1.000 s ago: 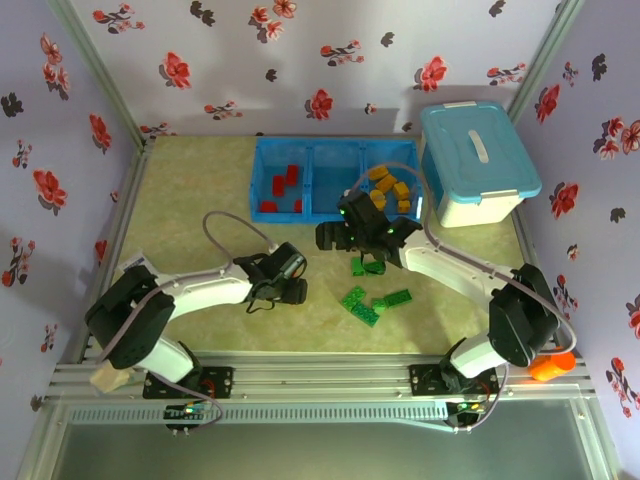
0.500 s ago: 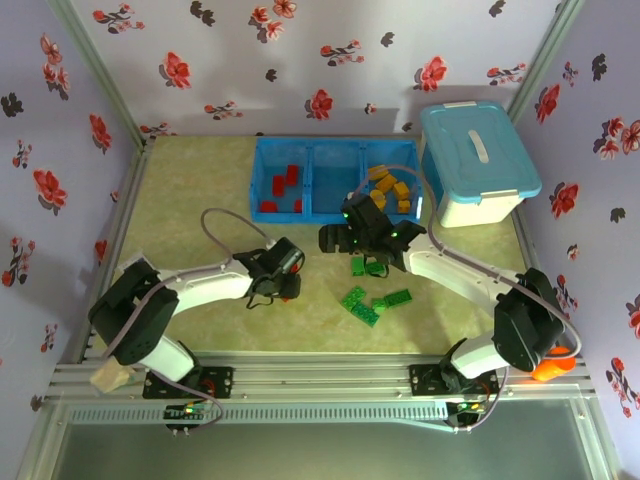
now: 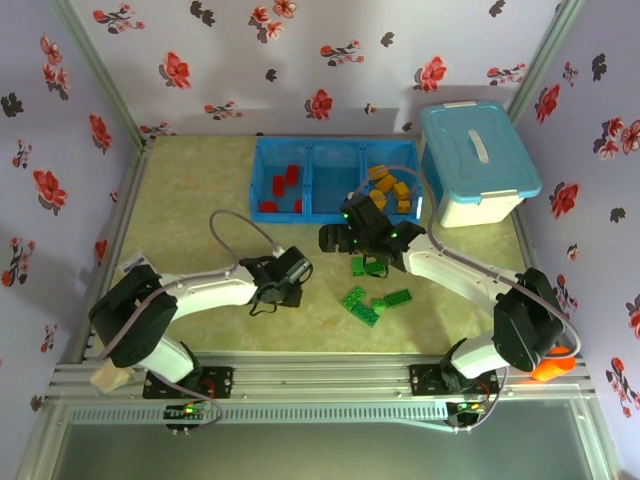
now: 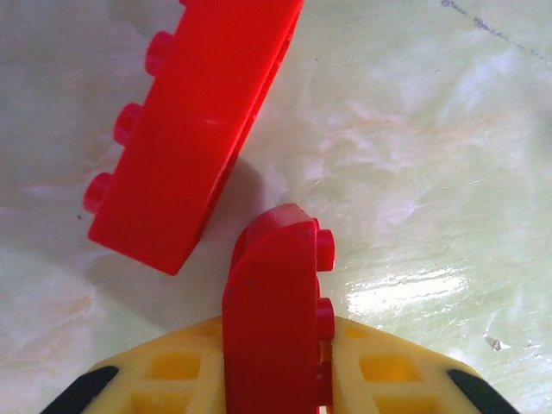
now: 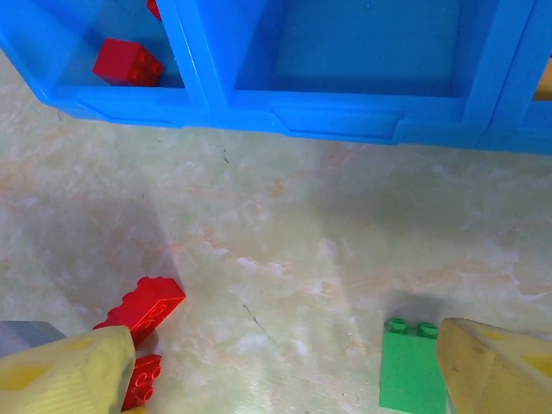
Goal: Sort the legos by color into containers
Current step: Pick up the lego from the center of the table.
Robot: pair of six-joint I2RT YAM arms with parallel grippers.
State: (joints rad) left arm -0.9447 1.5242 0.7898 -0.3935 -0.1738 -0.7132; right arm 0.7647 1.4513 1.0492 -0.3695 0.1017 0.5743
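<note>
I log: left tool (image 4: pixel 276 366) clamped on a red lego (image 4: pixel 274 297), second red lego (image 4: pixel 185 129) beside it on the desk (image 4: pixel 431 172). Right tool (image 5: pixel 285 354) wide; green lego (image 5: pixel 412 373) beside one finger, blue tray (image 5: pixel 336 121) beyond.

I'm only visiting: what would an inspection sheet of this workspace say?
Surface: table, pale, marbled, glossy.
Job's things: red bricks in the tray at its left end, orange bricks at its right end; green bricks loose on the table.
Clutter: lidded tub beside the tray; orange object at the front right.
Tools: left tool shut on a red brick, second red brick beside it; right tool open, green brick by one finger.
Cables: grey cable looping over the left arm.
Surroundings: floral walls, metal frame.
</note>
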